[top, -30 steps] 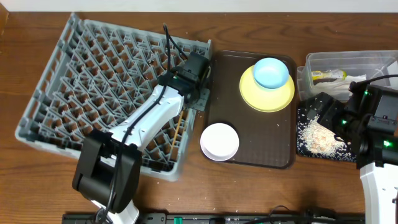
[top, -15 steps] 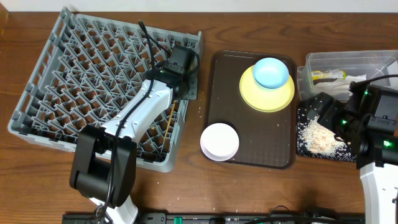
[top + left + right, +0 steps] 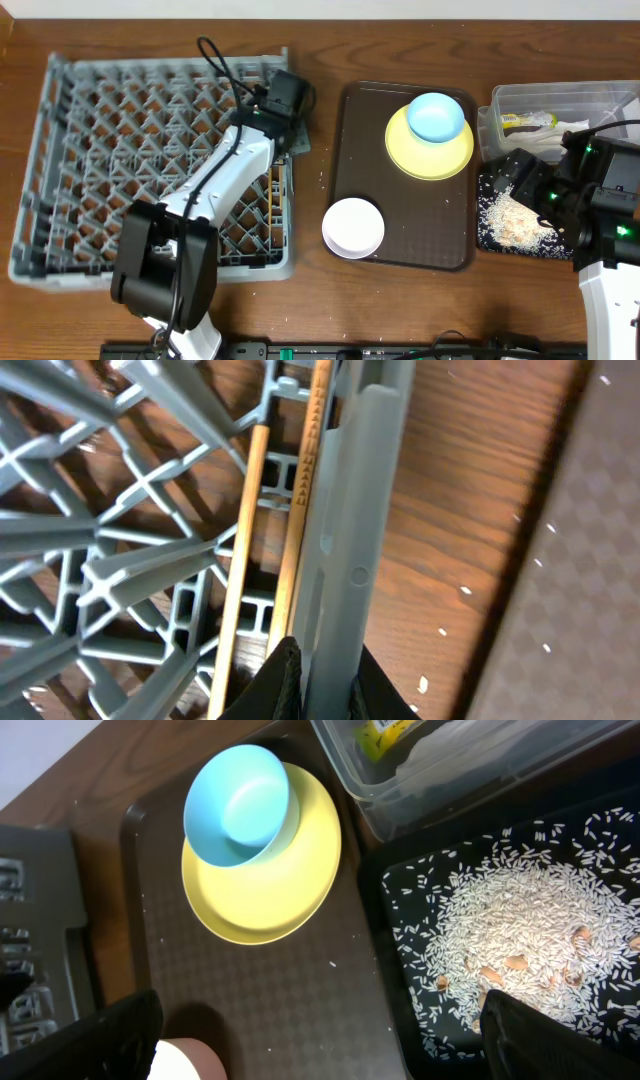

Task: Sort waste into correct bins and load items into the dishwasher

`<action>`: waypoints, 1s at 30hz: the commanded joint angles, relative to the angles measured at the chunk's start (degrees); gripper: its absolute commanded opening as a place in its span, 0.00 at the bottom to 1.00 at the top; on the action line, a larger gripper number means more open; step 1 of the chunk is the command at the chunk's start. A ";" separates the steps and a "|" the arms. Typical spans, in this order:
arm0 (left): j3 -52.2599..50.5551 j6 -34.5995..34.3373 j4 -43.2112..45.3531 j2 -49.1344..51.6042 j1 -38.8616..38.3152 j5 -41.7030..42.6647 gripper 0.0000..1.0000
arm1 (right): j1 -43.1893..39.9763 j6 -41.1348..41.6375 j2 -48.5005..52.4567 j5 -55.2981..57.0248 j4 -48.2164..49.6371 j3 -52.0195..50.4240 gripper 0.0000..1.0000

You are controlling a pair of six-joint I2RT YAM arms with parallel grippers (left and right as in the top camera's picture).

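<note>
My left gripper [image 3: 322, 678] is clamped on the right-hand wall of the grey rack [image 3: 352, 530], with one black finger [image 3: 278, 682] inside and the other outside. Just inside that wall lie the two chopsticks [image 3: 243, 560], side by side. Their long axis runs parallel to the wall, pointing away from the fingers (the one nearer the wall reaches the inner finger). Beyond the rack, the brown tray [image 3: 400, 240] carries the white bowl [image 3: 353, 227] and the blue bowl [image 3: 435, 116] on the yellow plate [image 3: 430, 150]. My right gripper [image 3: 320, 1035] hangs wide open, holding nothing, above the left side of the black tray [image 3: 392, 885] of rice [image 3: 510, 930].
</note>
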 commanded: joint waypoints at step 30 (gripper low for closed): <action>-1.07 32.46 2.71 1.97 1.07 -1.33 0.07 | -0.35 -0.33 -0.04 -0.24 -0.04 0.74 0.99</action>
